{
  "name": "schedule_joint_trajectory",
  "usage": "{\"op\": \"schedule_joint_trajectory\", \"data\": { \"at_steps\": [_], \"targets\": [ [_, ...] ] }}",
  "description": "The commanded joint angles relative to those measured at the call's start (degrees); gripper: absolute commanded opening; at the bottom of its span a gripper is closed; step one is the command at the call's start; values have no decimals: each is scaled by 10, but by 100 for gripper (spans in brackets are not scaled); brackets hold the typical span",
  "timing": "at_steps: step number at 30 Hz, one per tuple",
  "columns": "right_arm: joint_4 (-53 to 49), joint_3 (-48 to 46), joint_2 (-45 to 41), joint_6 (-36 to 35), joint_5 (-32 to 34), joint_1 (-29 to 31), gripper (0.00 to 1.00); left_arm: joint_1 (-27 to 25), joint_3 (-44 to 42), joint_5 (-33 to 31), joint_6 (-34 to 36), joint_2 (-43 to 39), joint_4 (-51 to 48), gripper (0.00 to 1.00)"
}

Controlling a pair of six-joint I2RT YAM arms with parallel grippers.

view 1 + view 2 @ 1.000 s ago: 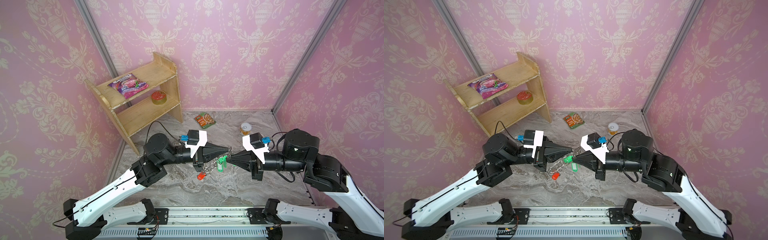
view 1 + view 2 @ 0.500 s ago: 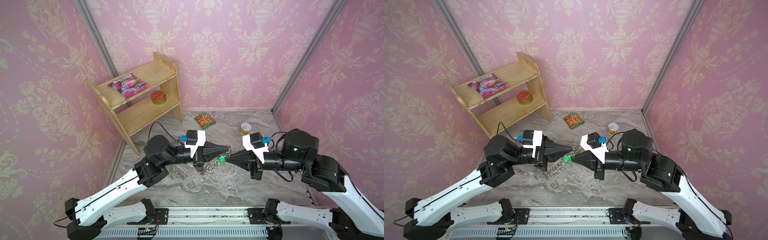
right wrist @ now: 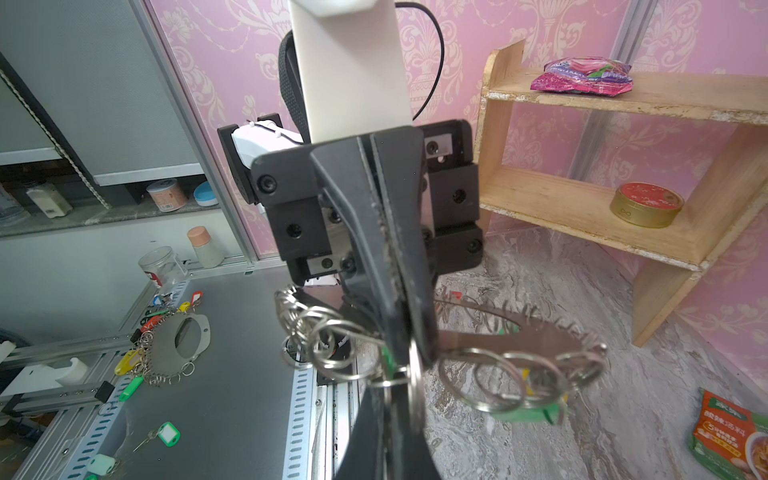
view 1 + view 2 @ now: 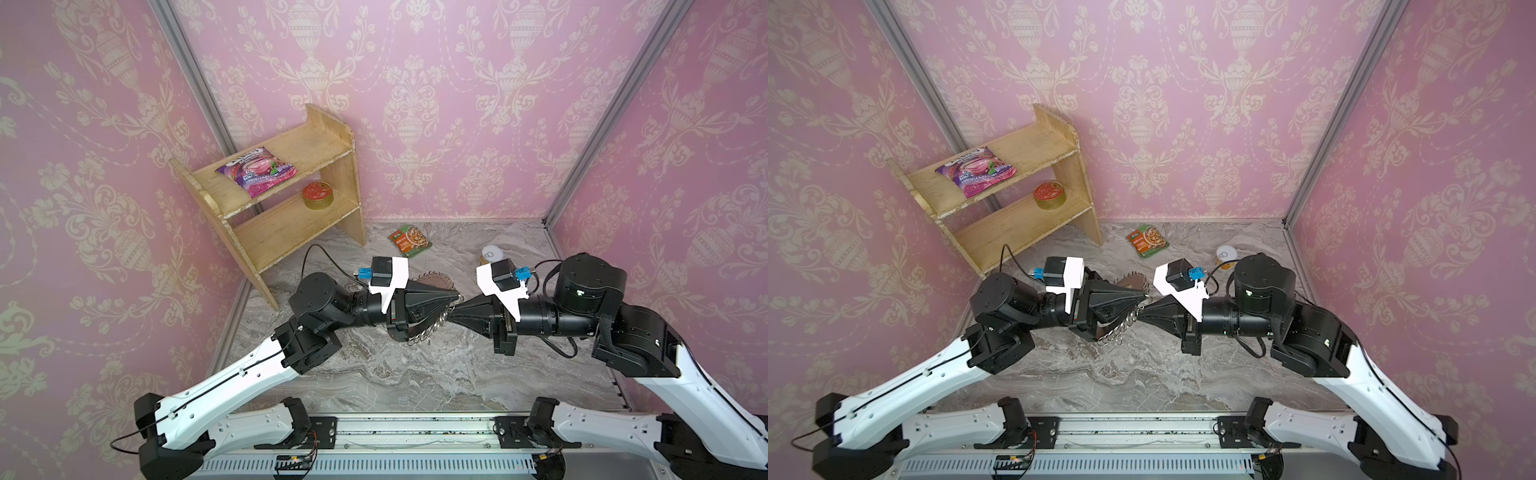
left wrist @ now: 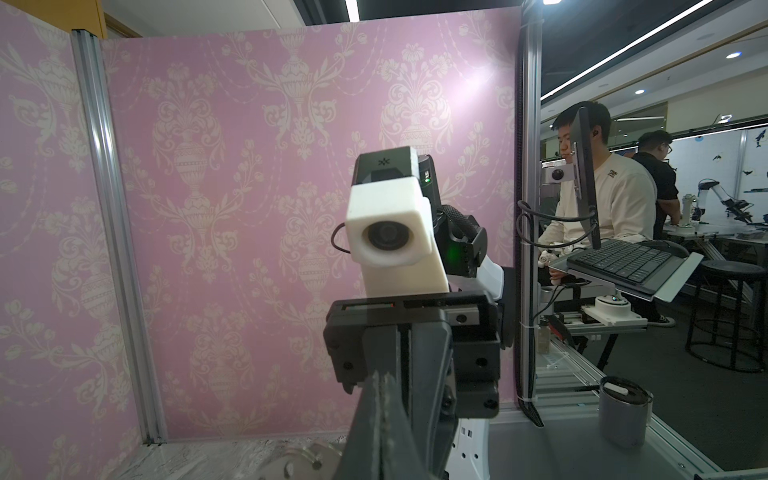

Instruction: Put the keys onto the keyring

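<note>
Grey keyring (image 3: pixel 540 332) sits clamped in left pincer (image 3: pixel 417 347); right pincer (image 3: pixel 397 388) shut at its loops (image 3: pixel 490 378).

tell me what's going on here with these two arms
The two arms meet tip to tip above the table. The left gripper is clamped on the keyring plate, while the right gripper pinches a wire loop on its rim. A green key looks to hang among the loops.

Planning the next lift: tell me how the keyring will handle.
The keyring plate is flat metal, likely stiff and fairly heavy. Its wire loops hang loose, so they will probably swing and snag. The left gripper pinches one edge; it may pivot.
</note>
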Motion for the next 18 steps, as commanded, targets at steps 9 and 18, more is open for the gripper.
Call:
{"op": "schedule_joint_trajectory", "data": {
  "at_steps": [9, 18],
  "targets": [
    [-59, 23, -34, -15, 63, 2, 23, 1, -7, 1, 4, -9, 26, 0],
    [-99, 60, -46, -41, 84, 2, 33, 1, -6, 7, -3, -9, 31, 0]
  ]
}}
